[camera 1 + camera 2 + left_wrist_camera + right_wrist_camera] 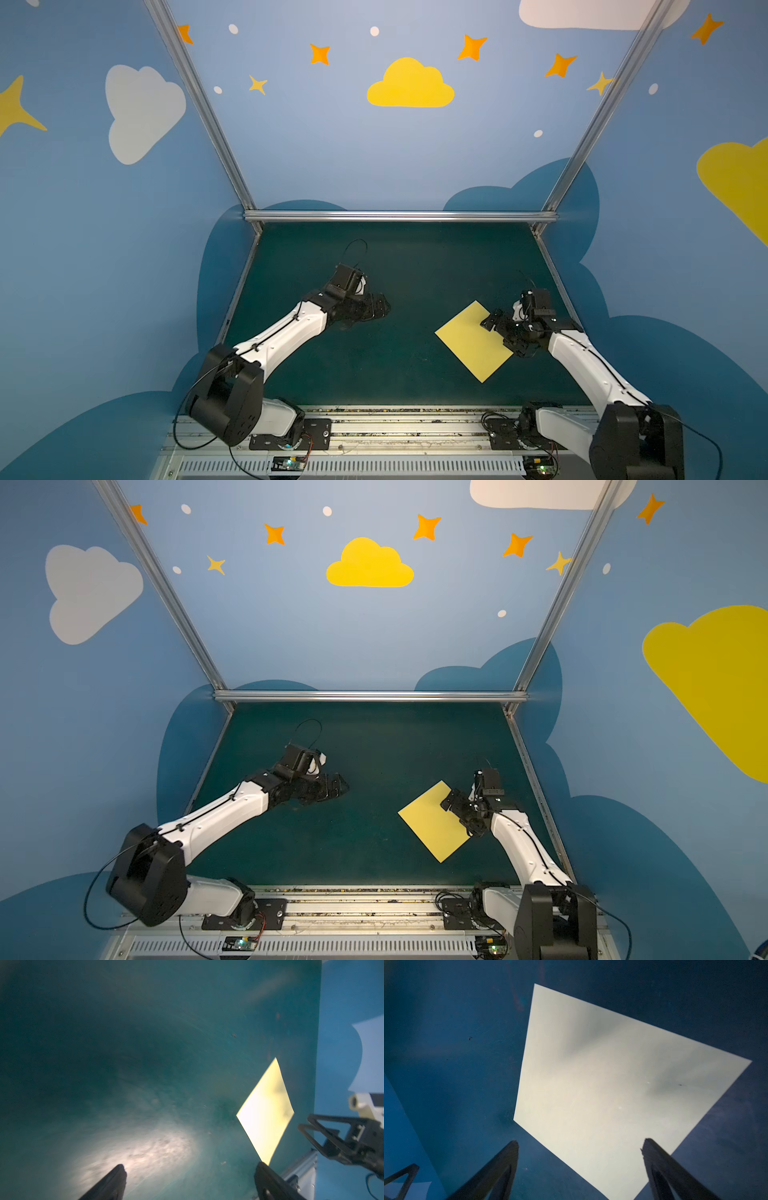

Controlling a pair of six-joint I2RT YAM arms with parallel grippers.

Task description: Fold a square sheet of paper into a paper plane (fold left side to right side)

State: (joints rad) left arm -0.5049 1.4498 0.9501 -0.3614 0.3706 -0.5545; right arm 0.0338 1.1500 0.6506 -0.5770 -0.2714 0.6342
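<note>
Pale yellow square paper sheet [469, 345] flat on dark green table [395, 266]. Right gripper [579, 1142] released, over sheet edge. Left gripper [190, 1165] released, well apart.

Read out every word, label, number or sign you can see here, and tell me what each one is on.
No text can be read in any view.
Paper: blank, no print.
Walls: only painted clouds and stars, no lettering.
Circuit boards at the front rail: any markings are too small to read.
</note>
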